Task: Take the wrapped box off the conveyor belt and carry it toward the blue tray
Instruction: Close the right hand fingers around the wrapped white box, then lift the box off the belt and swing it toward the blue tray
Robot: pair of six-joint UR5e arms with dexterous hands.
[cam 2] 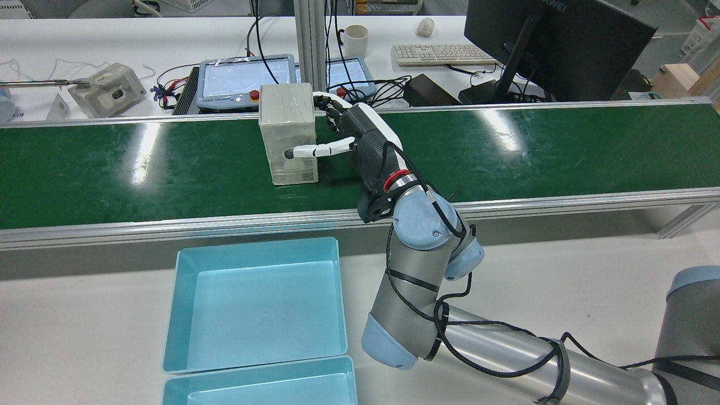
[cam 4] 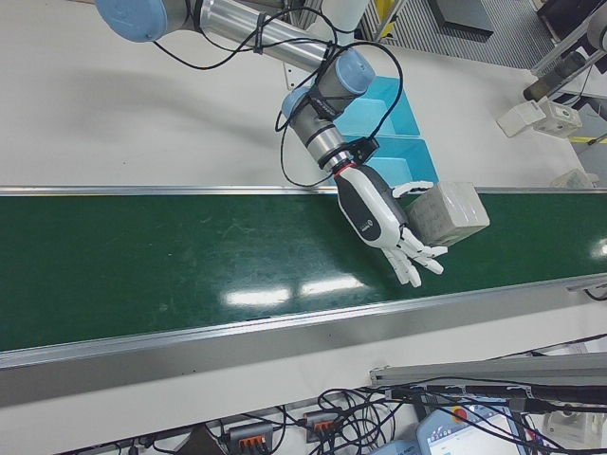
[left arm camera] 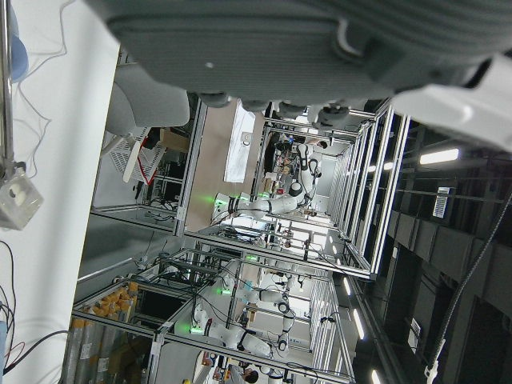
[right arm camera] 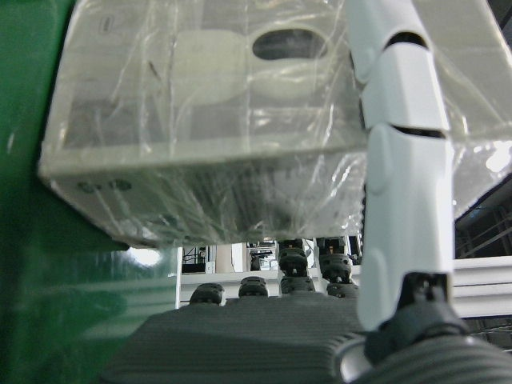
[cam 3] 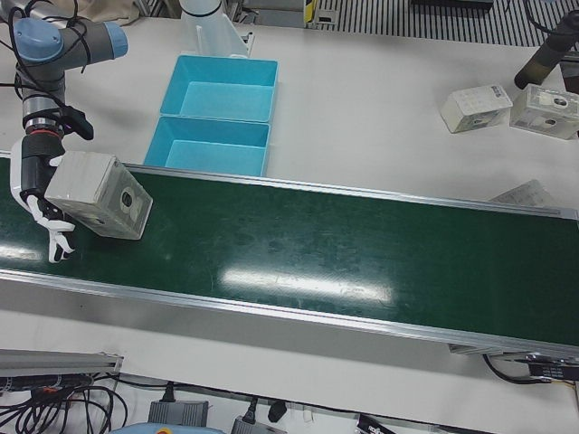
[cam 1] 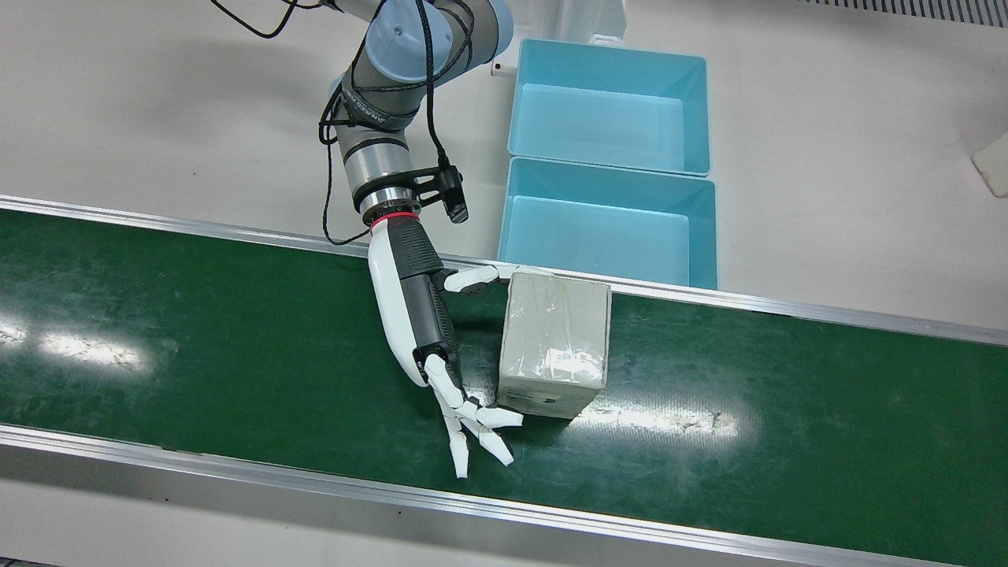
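Note:
The wrapped box (cam 1: 555,346) is a grey block in clear film, standing on the green conveyor belt (cam 1: 197,331). My right hand (cam 1: 417,315) is open right beside it, palm toward its side. The thumb (cam 2: 315,150) lies against the face toward the trays, and the other fingers (cam 1: 472,425) spread past the far face. The right hand view shows the box (right arm camera: 240,120) close up, resting on the belt. The blue tray (cam 1: 606,177) stands just beyond the belt's rail behind the box. The palm, thumb and fingertips of my left hand (left arm camera: 304,48) show in its own view.
A second blue tray (cam 1: 606,59) stands behind the first. Aluminium rails (cam 1: 787,303) edge the belt. Beyond the belt are teach pendants (cam 2: 247,79), a keyboard (cam 2: 439,54) and a monitor (cam 2: 562,39). Other wrapped blocks (cam 3: 475,107) lie on the white table.

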